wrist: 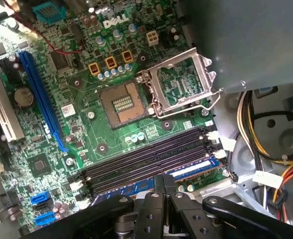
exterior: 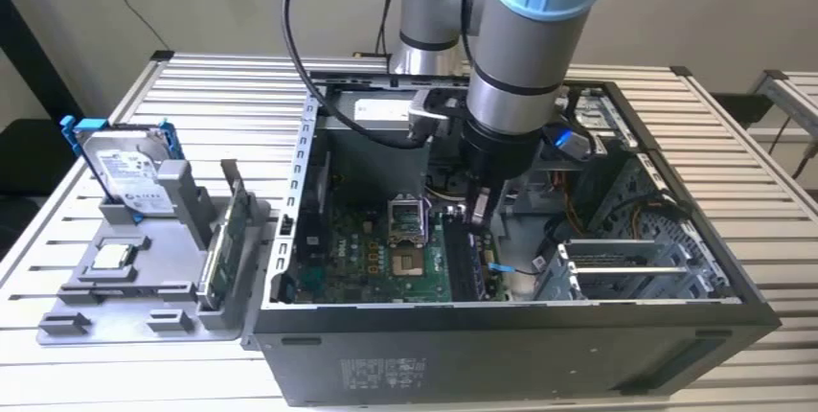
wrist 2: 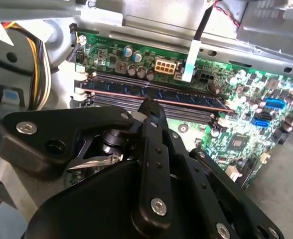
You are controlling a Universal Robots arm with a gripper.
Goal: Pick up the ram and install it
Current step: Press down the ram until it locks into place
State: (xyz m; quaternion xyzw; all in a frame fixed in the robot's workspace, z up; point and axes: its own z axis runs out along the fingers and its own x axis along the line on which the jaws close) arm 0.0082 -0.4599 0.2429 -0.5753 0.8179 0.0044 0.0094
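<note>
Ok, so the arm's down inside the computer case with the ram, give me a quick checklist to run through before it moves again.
1. Ram lined up along a memory slot: ok, it runs lengthwise in a slot in both wrist views.
2. Gripper over the ram: ok, it sits at the stick's top edge, about midway along.
3. Ram pressed fully home: cannot tell.
4. White end latches closed on the stick: cannot tell.
5. Neighbouring slots free: ok, they look empty.
6. Cable bundle out of the way: ok, it lies beyond the slots' end.
</note>
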